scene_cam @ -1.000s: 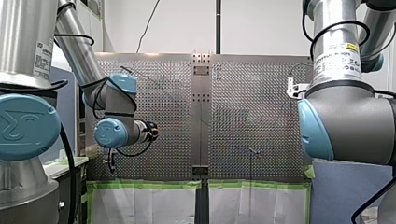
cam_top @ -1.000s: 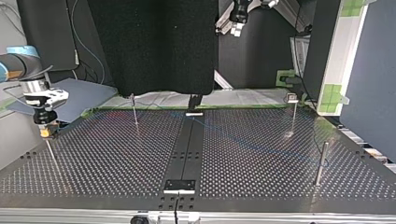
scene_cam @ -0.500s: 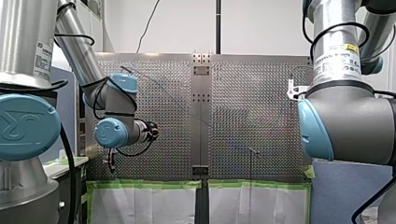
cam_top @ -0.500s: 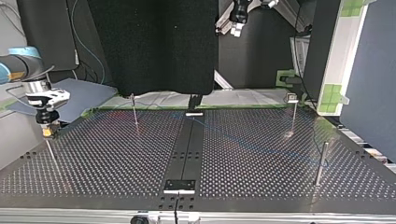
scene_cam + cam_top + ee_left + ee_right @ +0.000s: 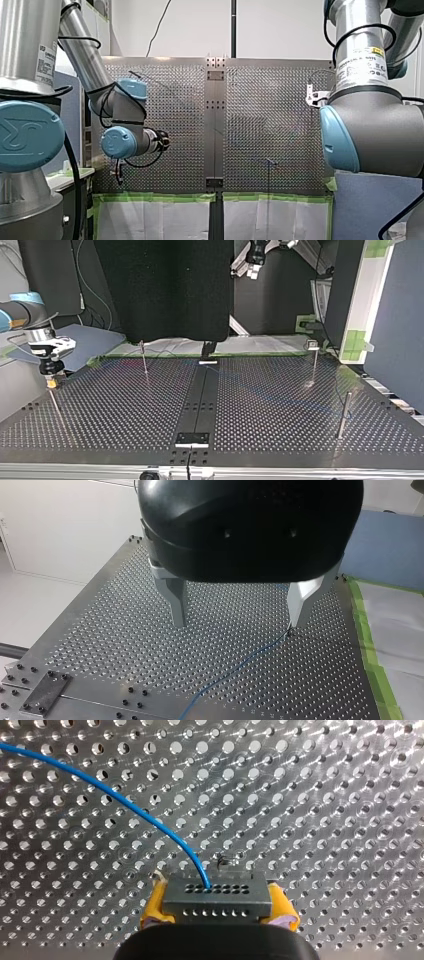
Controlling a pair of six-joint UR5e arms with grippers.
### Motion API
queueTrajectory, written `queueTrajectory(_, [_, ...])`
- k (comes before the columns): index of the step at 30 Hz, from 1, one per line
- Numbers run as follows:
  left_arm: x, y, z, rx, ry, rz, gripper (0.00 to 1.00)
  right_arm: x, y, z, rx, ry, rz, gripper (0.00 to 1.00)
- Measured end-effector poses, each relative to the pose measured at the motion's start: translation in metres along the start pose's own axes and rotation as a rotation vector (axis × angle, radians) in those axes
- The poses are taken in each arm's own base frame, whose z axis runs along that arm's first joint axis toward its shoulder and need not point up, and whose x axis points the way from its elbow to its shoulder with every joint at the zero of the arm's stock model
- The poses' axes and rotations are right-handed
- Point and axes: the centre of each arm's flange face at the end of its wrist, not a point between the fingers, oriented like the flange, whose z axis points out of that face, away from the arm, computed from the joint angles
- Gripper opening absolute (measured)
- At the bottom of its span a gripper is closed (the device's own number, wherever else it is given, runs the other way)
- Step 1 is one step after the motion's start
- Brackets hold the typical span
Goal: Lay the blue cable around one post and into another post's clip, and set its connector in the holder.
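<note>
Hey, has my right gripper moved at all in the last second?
Yes, slightly. In the top view my right gripper, holding the connector, has shifted toward the view's right, nearer the thin post by the far edge of the table.

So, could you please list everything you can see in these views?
table: one, silver and perforated, under both arms.
centre strip: one, black, down the table's middle.
posts: four, thin metal, upright, spread over the table.
clip: one, pale, atop the far post at the top view's right.
blue cable: one, blue, running over the table to the connector.
connector: one, grey, clamped between yellow pads.
green tape: strips, green, along the table's edge.
right gripper: one, shut on the connector, at the top view's left.
left gripper: one, black with metal fingers, open and empty, above the table.
</note>
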Motion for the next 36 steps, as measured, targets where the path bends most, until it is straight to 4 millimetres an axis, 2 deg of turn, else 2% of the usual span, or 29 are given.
queueTrajectory(13, [-0.0002,0.0002,0.0004,-0.002,-0.001,-0.001,1.00,0.0105,-0.0006,0.0046,0.004,-0.001,0.006,0.00])
queueTrajectory(25, [-0.0002,0.0005,0.0007,-0.003,-0.002,-0.001,1.00,0.0026,-0.0025,0.0005,0.002,-0.045,0.030,0.00])
queueTrajectory(27, [-0.0003,0.0005,0.0008,-0.003,-0.002,-0.001,1.00,0.0027,-0.0025,0.0006,0.002,-0.045,0.030,0.04])
queueTrajectory(29, [-0.0003,0.0006,0.0010,-0.004,-0.003,-0.001,1.00,0.0029,-0.0024,0.0006,0.002,-0.045,0.030,0.18])
queueTrajectory(36, [-0.0006,0.0010,0.0016,-0.006,-0.004,-0.002,1.00,0.0030,-0.0024,0.0006,0.002,-0.045,0.030,0.21])
